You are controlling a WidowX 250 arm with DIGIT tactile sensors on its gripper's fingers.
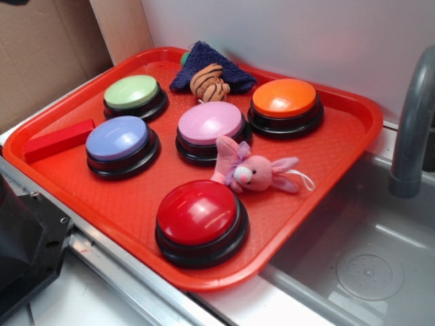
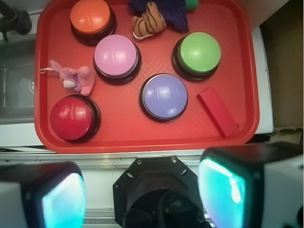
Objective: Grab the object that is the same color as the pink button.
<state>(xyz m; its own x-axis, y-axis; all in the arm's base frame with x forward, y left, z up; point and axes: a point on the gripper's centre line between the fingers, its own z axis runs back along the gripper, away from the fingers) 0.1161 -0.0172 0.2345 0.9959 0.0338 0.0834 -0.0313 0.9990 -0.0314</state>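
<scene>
While the gripper (image 2: 142, 190) hangs above the near edge of the counter (image 2: 142, 159), its two fingers stand wide apart with nothing between them, their pale pads (image 2: 64, 202) glowing teal in the wrist view. Just ahead of it lies the red tray (image 2: 123, 137). Nearest on that tray, ahead and to the left, sits the red button (image 2: 72, 118), with the lavender-blue button (image 2: 165, 96) ahead and slightly right and a red block (image 2: 217, 111) lying further right. Just beyond the red button, touching its far side or nearly so, the pink bunny (image 2: 76, 79) lies on its side, its white string loop trailing toward the tray's left rim. Right of the bunny and beyond the lavender-blue button stands the pink button (image 2: 116, 57), close beside the toy. A green button (image 2: 199, 52) sits off to the right. Farthest away are the orange button (image 2: 90, 16), a striped plush (image 2: 148, 21) and a dark blue cloth (image 2: 168, 12) beneath it.
</scene>
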